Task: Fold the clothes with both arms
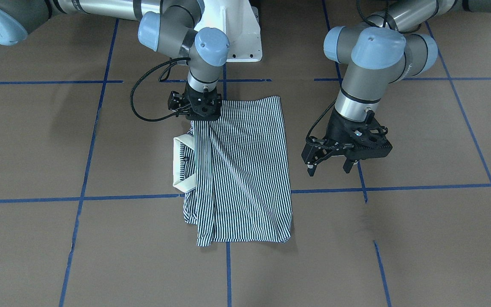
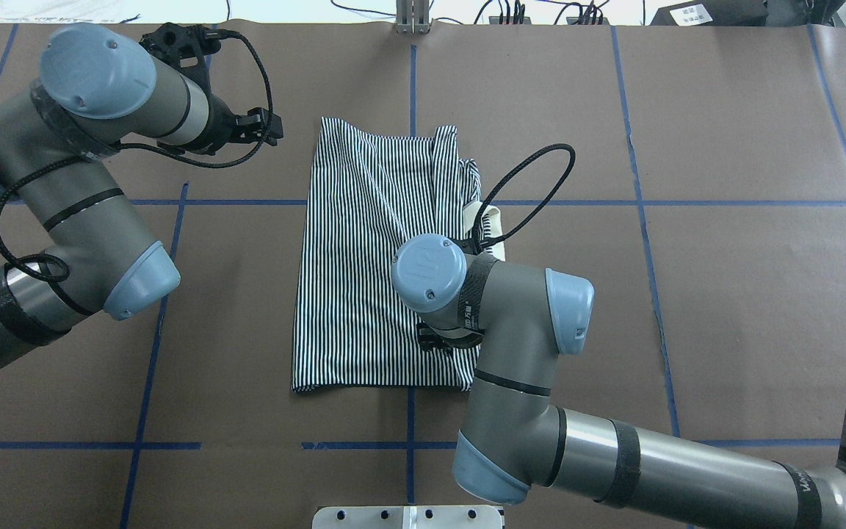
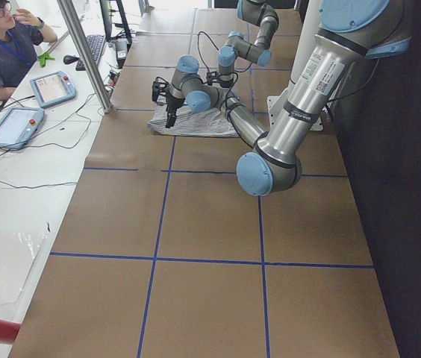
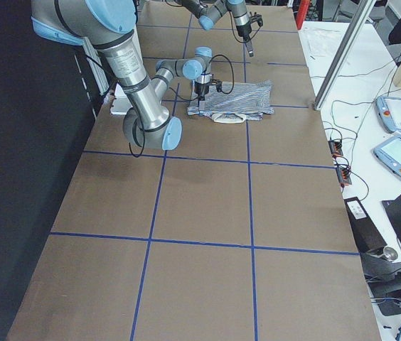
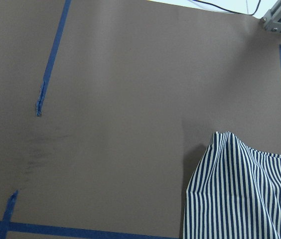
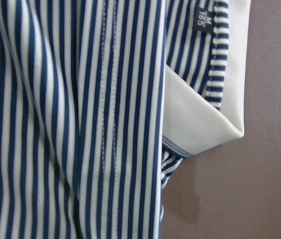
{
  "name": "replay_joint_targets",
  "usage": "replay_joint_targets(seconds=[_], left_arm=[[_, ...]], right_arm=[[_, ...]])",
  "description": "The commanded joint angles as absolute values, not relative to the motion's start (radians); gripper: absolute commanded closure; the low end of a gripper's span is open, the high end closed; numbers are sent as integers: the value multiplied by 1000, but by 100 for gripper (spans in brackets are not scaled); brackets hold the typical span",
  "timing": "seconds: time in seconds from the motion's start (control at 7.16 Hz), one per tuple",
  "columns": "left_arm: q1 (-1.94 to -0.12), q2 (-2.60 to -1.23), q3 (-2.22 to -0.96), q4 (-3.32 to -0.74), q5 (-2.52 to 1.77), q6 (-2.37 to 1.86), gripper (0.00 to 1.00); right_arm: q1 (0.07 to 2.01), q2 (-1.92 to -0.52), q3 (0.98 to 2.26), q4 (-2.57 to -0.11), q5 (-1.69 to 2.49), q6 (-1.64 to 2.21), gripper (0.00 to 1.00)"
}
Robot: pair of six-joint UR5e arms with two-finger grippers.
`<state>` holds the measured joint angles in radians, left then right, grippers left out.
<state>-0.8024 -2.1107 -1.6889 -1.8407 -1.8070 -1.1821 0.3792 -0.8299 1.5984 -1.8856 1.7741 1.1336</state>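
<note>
Overhead exterior view puts the short-sleeved polo shirt of thin navy-and-white stripes point(image 2: 364, 279) mid-way along the brown paper-covered counter marked with blue tape lines point(image 2: 724, 294). It lies as a rough rectangle, with its plain cream collar point(image 2: 487, 220) poking out at the edge on the robot's right.

The right arm's black two-finger end effector point(image 1: 200, 114) sits low over the shirt's corner nearest the robot base, on the collar side. Its fingers are hidden, so it cannot be told whether they pinch the cloth. The left arm's black end effector point(image 1: 330, 167) hangs with its fingers spread and empty, beside the opposite long edge but apart from the fabric.

The step in hand is probably another fold across this rectangle. To do it well, each end effector likely needs a firm pinch through all layers at its own near corner. Both arms should then lift level and travel together. A raised ridge runs across the shirt from the right end effector's corner, and it may crease unless the cloth is kept taut.
</note>
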Motion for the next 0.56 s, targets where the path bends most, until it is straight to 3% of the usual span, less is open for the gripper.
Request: replay_joint_targets(seconds=[0.0,0.42], left_arm=[[-802,-2112,-1689,-1841,-1809,-1184,0],[-801,-2120,-1690,-1842,-1809,-1192,0]], right_arm=[[397,-836,1600,-1923,1770,1132,0],[439,-888,1626,-1970,1770,1088,0]])
